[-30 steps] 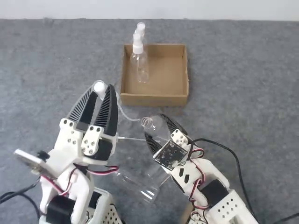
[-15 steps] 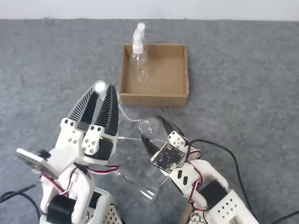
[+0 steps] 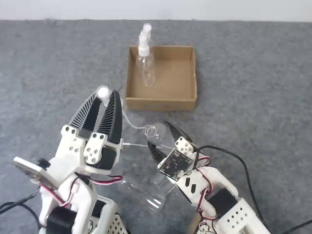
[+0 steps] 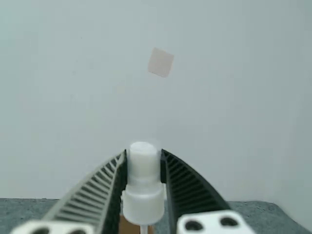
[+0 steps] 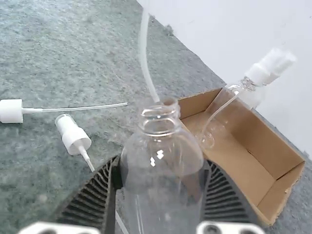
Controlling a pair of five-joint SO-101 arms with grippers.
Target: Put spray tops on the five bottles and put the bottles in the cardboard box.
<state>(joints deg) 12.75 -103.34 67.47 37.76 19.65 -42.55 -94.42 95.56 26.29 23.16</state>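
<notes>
Your left claw (image 4: 142, 155) is pinching a white top (image 4: 142, 181) between its tips, jaws closed down to the top's width, and is holding it up off the table (image 3: 253, 73). The top's tube (image 5: 145, 58) is hanging from it and curving down toward your right claw (image 5: 161, 168). That claw is clamping a clear bottle (image 5: 161, 146) round the body, jaws spread just as wide as the bottle, with the open neck pointing up. The tube's end is sitting right at the bottle's mouth. You can't tell whether it's going inside or lying just behind the rim. Both claws are working just in front of the box (image 3: 187, 78), near its front wall.

Progress, judging from the layout:
- **Boxed:** A capped bottle (image 3: 146, 68) is standing in the box against one side wall. A second cap (image 3: 146, 28) is showing right behind it, so you're probably looking at two done, though the two are hard to separate.
- **In hand:** The held bottle isn't capped yet. The top is hanging well above and to the side of the neck, so threading the tube in and seating the top are what's coming.
- **Waiting:** Loose tops (image 5: 73, 134) are lying on the table near the right claw, tubes trailing. Spare bottles (image 3: 144, 192) are lying uncapped between the arm bases, looking like two, count unsure.

So you're sitting somewhere under halfway, with one bottle mid-capping and the rest needing tops and boxing.
</notes>
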